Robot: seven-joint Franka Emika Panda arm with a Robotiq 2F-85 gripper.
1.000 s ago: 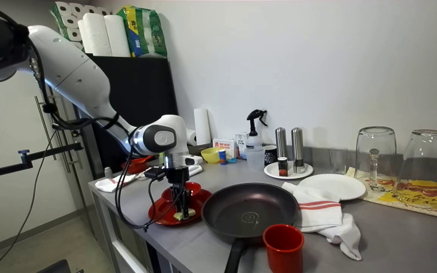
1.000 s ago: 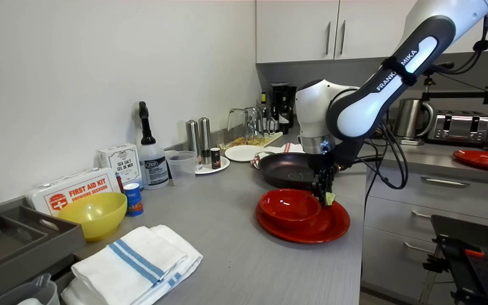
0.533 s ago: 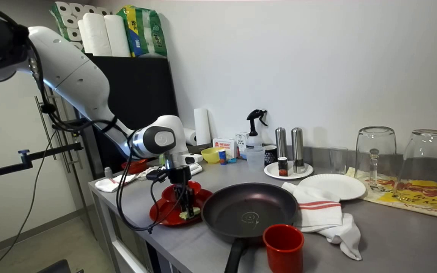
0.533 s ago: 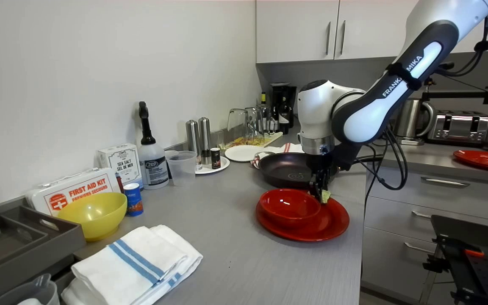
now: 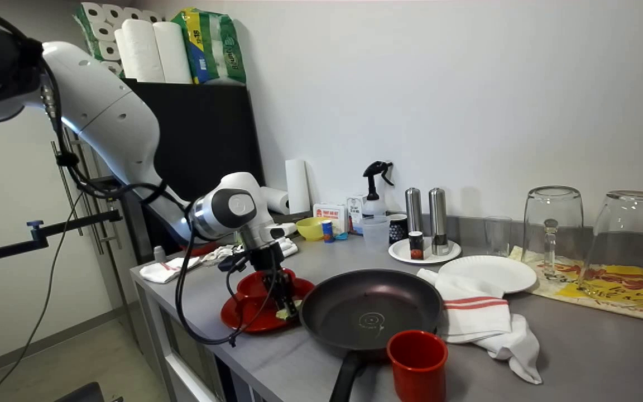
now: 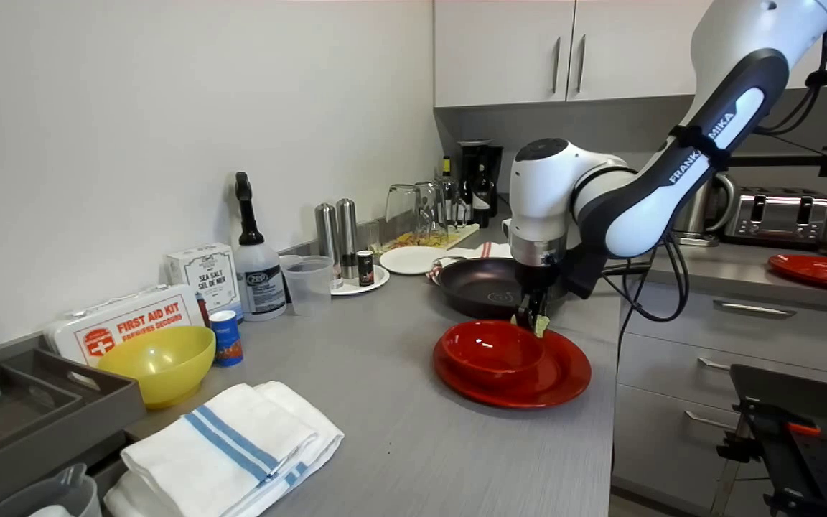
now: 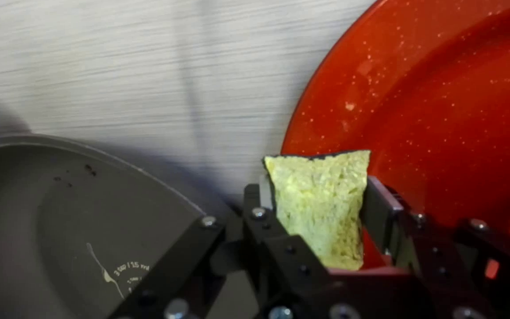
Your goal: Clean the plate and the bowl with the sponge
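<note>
Your end effector (image 7: 321, 195) holds the sponge (image 7: 323, 217) at the rim of the plate (image 6: 564, 370), near the pan (image 5: 372, 310). Apply light, even pressure and follow the rim's curve; avoid striking the pan or dislodging the bowl (image 6: 492, 350), which sits on the plate.

I've tilted the end effector (image 7: 321, 195), moving its sponge (image 7: 319, 217) along. Beside it, the frying pan (image 5: 369, 304) has shifted; beyond, the red-striped cloth (image 5: 475, 319) too.

yellow-green sponge (image 7: 321, 204), red plate (image 6: 564, 377), red bowl (image 6: 492, 352)
</note>
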